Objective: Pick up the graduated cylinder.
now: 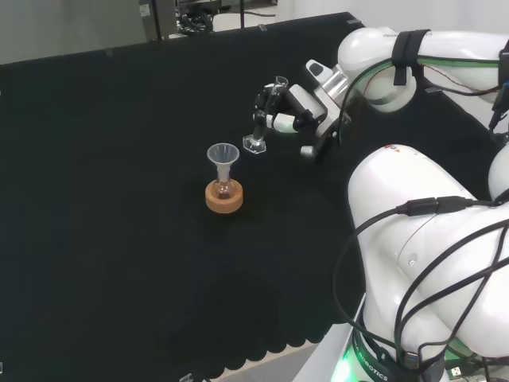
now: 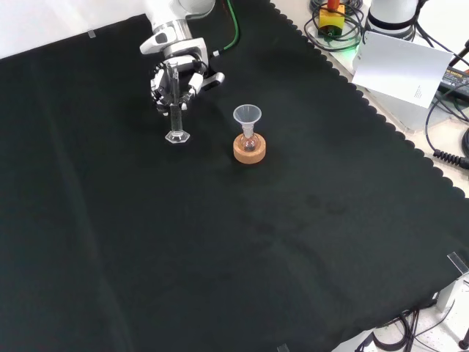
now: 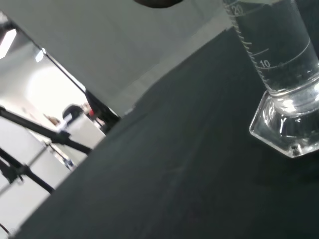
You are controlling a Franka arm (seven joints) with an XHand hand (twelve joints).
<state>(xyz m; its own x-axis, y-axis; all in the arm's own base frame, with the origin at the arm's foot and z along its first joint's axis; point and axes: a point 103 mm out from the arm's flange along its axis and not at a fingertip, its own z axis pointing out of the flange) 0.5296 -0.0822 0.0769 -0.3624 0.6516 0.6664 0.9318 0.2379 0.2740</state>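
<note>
currently listed, with the cork ring as the landmark for every place.

item one: graduated cylinder, clear glass with printed scale marks and a hexagonal foot. it is held tilted, and its foot looks to be just above the black cloth of the worktop. in the front view it is to the left of the cork ring and slightly farther up; in the head view it is just to the right of the ring and behind it, apart from it. in the wrist view its lower tube and foot sit close to the lens.

item two: my hand, black and white, fingers curled around the upper part of the cylinder's tube, so it is grasping the cylinder. in the front view it is up and to the left of the cork ring; in the head view it is to the ring's upper right.

item three: cork ring, round and tan, lying flat on the cloth near the middle of the worktop.

item four: small round flask, seated in the cork ring, with something reddish showing inside.

item five: clear funnel, set upright in the flask's neck, directly above the ring.
</note>
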